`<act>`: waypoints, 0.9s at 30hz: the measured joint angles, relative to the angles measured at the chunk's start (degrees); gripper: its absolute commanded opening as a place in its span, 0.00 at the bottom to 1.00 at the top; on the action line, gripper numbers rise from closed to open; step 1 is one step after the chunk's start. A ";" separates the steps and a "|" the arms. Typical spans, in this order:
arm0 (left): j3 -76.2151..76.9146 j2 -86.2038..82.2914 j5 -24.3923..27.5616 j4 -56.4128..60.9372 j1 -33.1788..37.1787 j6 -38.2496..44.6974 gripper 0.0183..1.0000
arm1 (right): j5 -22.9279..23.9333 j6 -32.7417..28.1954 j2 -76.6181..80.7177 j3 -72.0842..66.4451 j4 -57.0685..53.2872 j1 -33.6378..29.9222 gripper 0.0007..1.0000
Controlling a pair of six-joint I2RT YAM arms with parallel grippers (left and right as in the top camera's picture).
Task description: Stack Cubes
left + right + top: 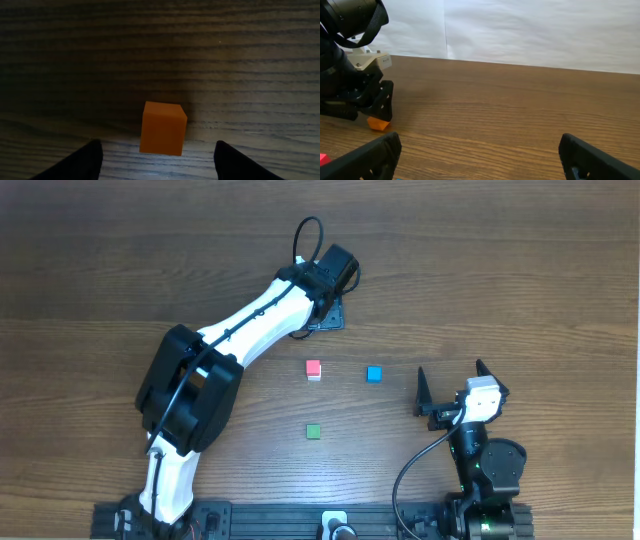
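Orange cube (162,127) sits on the far part of the table (520,260), right between the wide-spread fingers of the left gripper (157,147), which is open with nothing clamped! Closer in, the red cube (313,368), blue cube (374,373) and green cube (313,432) lie apart from one another. The right gripper (450,388) gapes open too, over at the right side.

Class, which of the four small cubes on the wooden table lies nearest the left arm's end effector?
The small orange cube, right in front of the open left end effector. The small red cube, blue cube and green cube lie well away, mid-table.
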 measured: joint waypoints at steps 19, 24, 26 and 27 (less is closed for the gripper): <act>0.00 2.45 0.46 0.85 0.00 0.17 0.36 | 0.00 -0.02 0.00 0.00 0.00 0.00 0.99; 0.00 2.45 0.59 0.94 0.00 0.22 0.29 | 0.00 -0.02 0.00 0.02 0.00 0.00 0.99; 0.00 2.45 0.59 1.05 0.00 0.22 0.27 | 0.00 0.00 0.00 0.02 0.00 0.00 0.99; 0.00 2.45 0.59 1.05 0.00 0.20 0.26 | 0.00 -0.02 0.00 0.00 0.00 0.00 0.99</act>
